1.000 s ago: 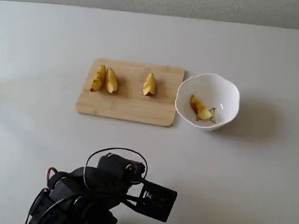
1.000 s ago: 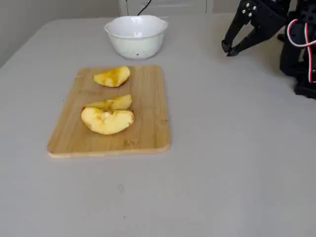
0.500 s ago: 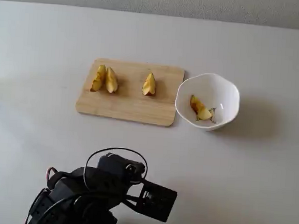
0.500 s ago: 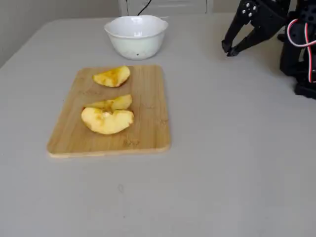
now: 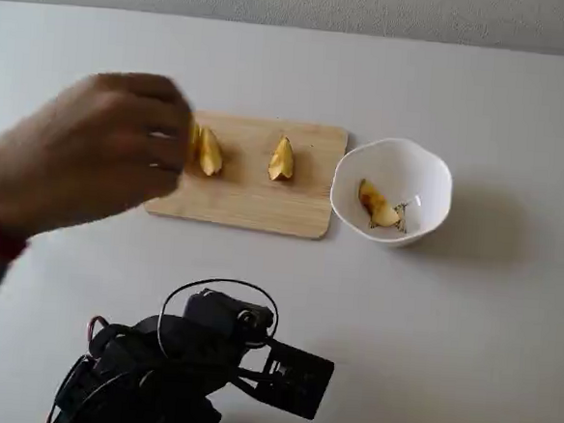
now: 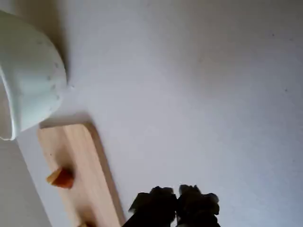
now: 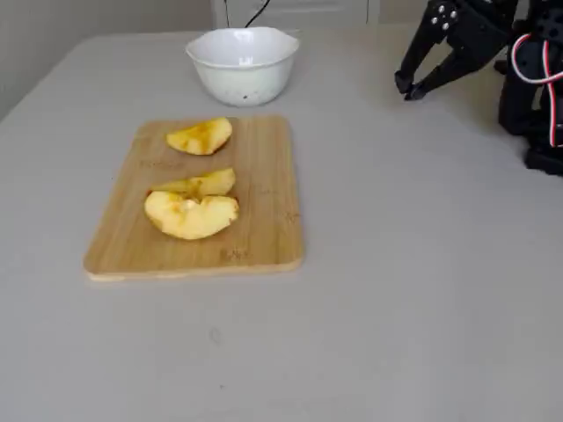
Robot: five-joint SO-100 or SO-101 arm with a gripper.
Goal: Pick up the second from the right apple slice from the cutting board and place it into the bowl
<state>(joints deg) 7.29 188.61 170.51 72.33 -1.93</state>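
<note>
Right now my arm (image 5: pixel 184 360) sits folded at the near edge of the table. Its gripper (image 7: pixel 406 87) is clenched on nothing and well away from the board (image 5: pixel 253 205); I judge it is parked there to leave room. Just beyond it in a fixed view, a person's hand (image 5: pixel 81 173) hangs over the board's left end, probably arranging fruit. My target slice (image 5: pixel 209 153), second from the right, lies flat on the board beside that hand. The side fixed view shows it touching a bigger slice (image 7: pixel 191 215). The rightmost slice (image 5: pixel 282 160) lies apart, nearer the bowl (image 5: pixel 431 164). The bowl stands just past the board's right end and already holds one slice (image 5: pixel 379 207).
</note>
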